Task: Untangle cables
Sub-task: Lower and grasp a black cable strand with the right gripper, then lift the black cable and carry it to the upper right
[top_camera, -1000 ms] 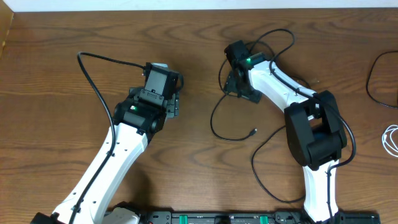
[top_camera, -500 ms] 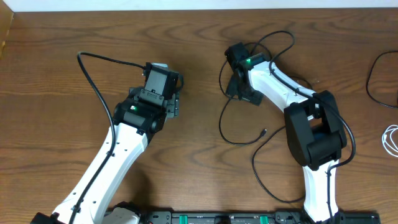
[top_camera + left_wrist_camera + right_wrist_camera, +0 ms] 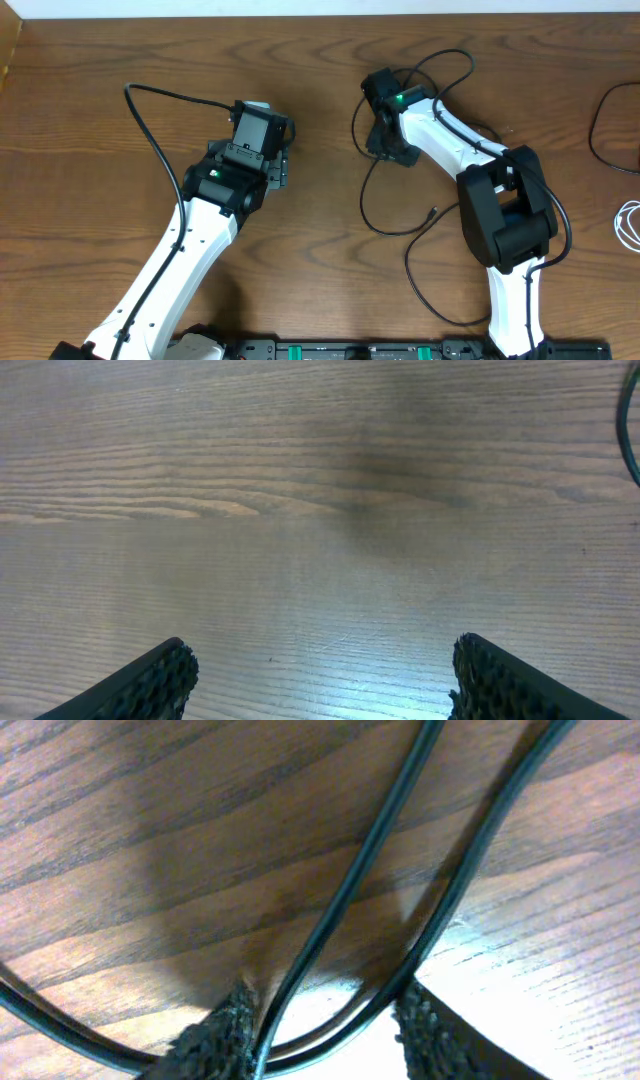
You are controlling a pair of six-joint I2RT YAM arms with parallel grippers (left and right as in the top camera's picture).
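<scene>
Black cable (image 3: 350, 890), thin, light and limp, is run as two strands between the partly closed right jaws; a firm pinch cannot be confirmed. One strand near its plug (image 3: 432, 211) is judged the better hold. Left jaws are spread wide, empty.

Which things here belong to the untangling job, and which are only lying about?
Belong to the job: black cable with small plug; white cable at the right edge.
Just lying about: table; thick wire on the left arm; another black cord at the right edge, use unclear.
</scene>
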